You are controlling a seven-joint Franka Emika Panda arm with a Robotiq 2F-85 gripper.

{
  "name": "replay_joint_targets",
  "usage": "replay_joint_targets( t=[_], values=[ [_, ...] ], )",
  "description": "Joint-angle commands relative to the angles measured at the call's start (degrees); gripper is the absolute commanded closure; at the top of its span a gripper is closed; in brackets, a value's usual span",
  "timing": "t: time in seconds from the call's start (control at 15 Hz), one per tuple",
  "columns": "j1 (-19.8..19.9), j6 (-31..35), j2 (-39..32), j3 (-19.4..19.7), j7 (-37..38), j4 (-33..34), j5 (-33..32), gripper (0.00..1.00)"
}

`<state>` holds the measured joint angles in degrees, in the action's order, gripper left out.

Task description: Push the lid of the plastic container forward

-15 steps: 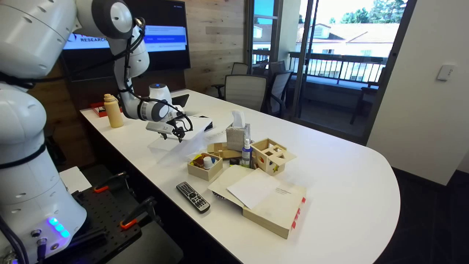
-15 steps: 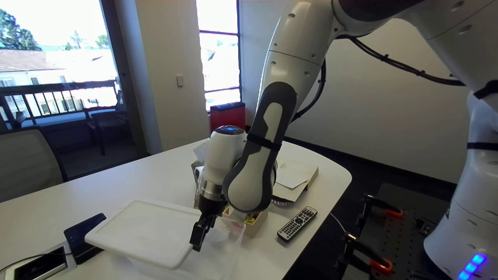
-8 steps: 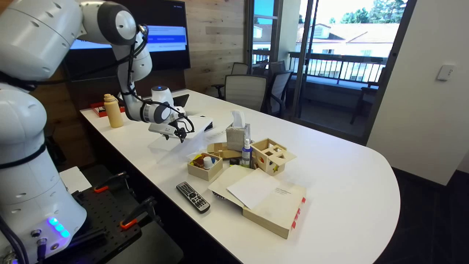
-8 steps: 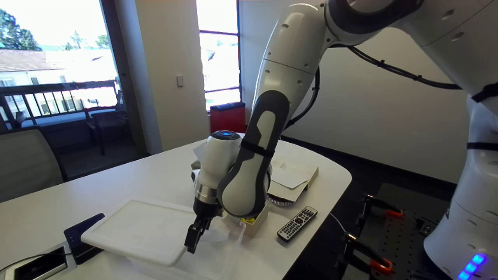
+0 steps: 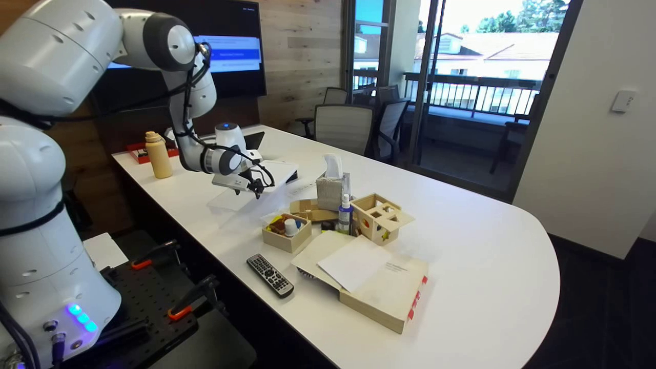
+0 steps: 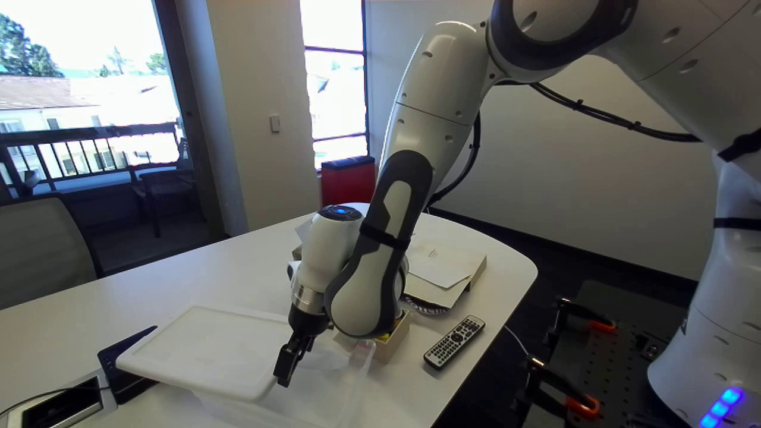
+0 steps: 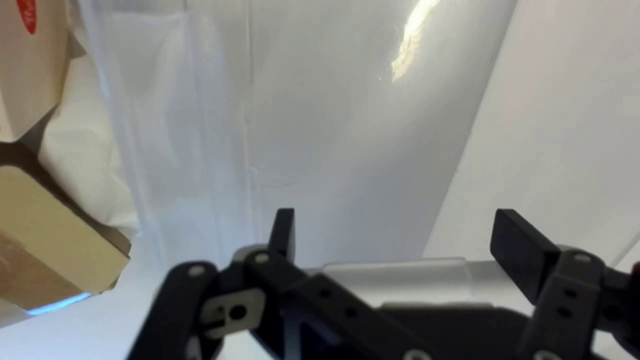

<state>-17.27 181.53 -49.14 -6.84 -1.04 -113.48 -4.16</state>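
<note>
Lid (image 6: 205,351) | in an exterior view, there it sits, covering part of the clear container (image 6: 321,386), gripper (image 6: 285,370) at the lid's edge, contact unclear | in an exterior view, pale box (image 5: 279,241) just beside the container | wrist view: fingers (image 7: 522,252) spread wide apart above the container

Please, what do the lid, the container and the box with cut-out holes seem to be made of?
The lid: probably plastic, rather matte; whitish, with rounded corners.
The container: likely clear plastic, glossy; see-through, with a bright reflection in the wrist view.
The box with cut-out holes: seemingly wood, matte; pale tan, grain unclear.
</note>
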Motion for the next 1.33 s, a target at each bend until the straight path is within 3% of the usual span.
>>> replay_joint_targets(
  t=[0.0, 0.67, 1.27],
  values=[
    [-0.76, 1.40, -1.79, 0.77, -0.83, 2.24, -0.77, 0.00],
    [0.79, -1.31, 1.43, -0.06, -1.16, -1.12, -0.83, 0.00],
    [0.09, -13.88, 11.87, 2.53, 0.86, -8.68, -0.64, 0.00]
  ],
)
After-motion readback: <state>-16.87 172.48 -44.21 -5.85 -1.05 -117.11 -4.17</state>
